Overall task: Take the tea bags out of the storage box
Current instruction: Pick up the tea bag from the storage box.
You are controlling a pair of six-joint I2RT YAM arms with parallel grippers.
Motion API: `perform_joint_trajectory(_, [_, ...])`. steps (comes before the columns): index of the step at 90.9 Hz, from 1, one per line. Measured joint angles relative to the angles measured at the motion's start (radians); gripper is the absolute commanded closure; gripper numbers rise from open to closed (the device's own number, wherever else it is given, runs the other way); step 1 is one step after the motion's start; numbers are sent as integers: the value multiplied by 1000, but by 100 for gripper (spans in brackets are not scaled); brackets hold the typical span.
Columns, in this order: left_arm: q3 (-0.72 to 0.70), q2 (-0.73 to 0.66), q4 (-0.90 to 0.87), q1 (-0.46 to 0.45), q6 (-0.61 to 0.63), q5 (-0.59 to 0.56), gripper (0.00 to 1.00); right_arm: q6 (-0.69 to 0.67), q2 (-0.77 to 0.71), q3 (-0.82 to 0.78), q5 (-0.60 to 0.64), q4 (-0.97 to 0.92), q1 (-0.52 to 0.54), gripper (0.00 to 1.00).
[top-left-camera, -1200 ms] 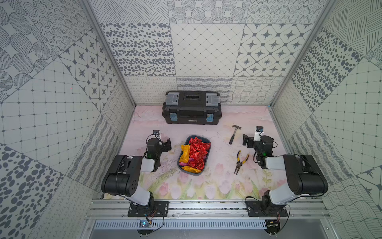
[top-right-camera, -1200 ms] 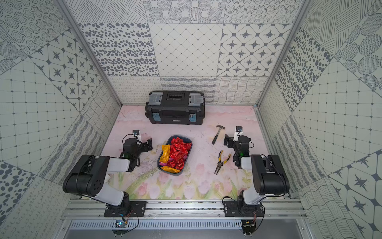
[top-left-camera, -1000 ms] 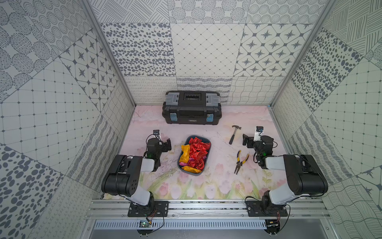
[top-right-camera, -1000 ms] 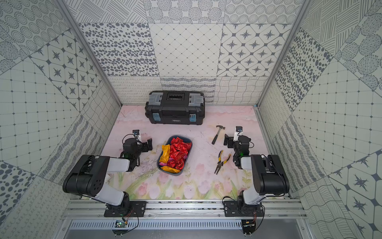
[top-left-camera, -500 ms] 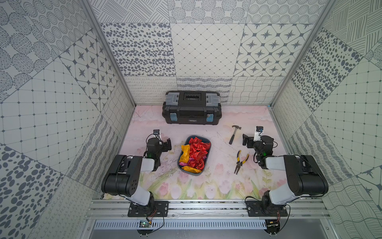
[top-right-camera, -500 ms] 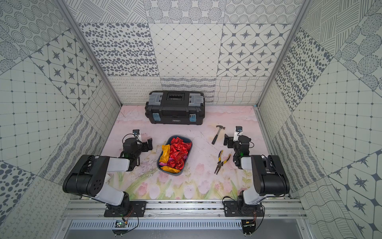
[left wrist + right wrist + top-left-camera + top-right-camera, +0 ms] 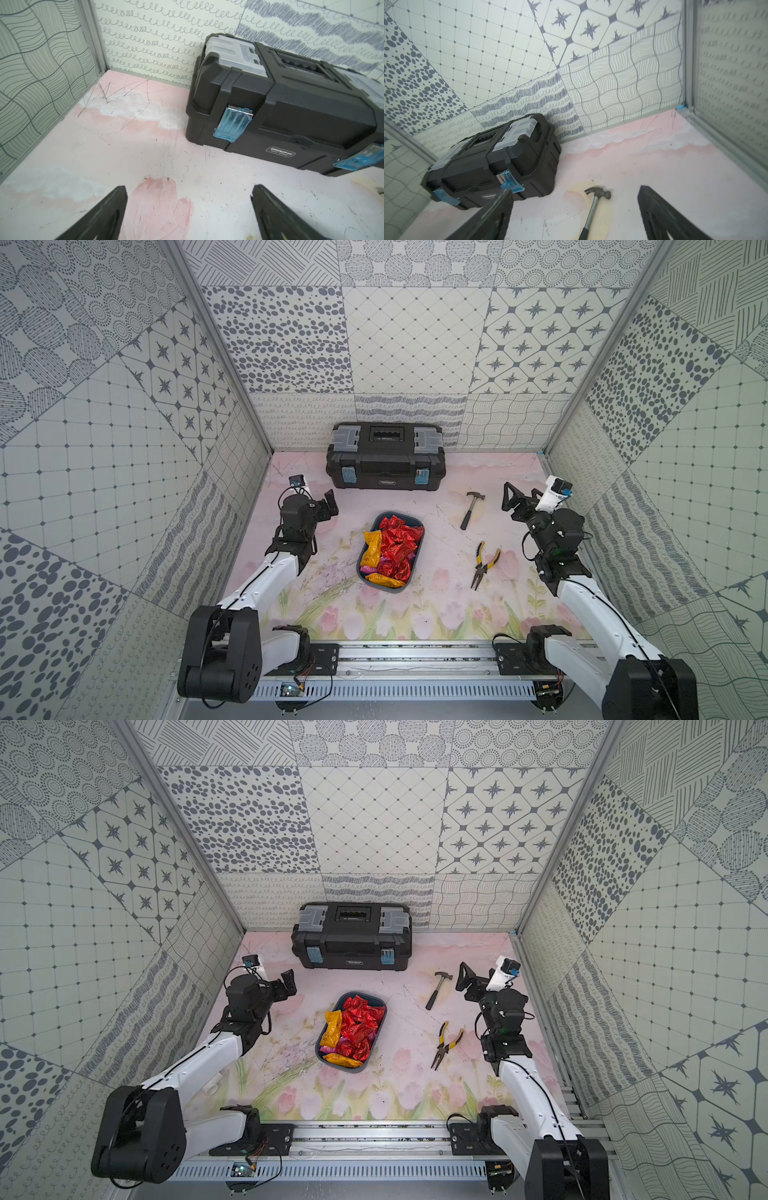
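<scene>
Brimming storage box [image 7: 417, 548] — tea bags [image 7: 395, 549] shiny, mostly red

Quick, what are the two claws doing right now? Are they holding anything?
Left claw: open, holding nothing.
Right claw: open, holding nothing.

Bright, even light; right wrist view perhaps blurred.

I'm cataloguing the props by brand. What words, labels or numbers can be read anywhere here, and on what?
"GREENER US": on the oval badge on the front of the black toolbox, left wrist view; the reading is uncertain.
Smaller line under it: too small to read.
Tea bags in the storage box: no print legible.
Hammer, pliers: no markings visible.
</scene>
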Motion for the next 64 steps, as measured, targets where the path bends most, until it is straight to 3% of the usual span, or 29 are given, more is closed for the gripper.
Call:
perform_joint_trajectory(11, [8, -53, -115, 10, -81, 20, 2, 76, 35, 67, -76, -135, 62, 1])
perform_joint_trajectory(21, [16, -92, -209, 11, -169, 79, 2, 62, 61, 124, -95, -233, 225, 3])
perform_joint_trajectory(44, [17, -156, -393, -8, -340, 225, 2, -163, 226, 310, -74, -430, 622, 11])
perform_joint_trajectory(53, [21, -171, -457, -39, -371, 268, 4, -233, 302, 371, -60, -480, 698, 14])
perform_joint_trajectory(64, [34, -183, -526, -95, -381, 306, 10, -254, 351, 385, -27, -497, 716, 16])
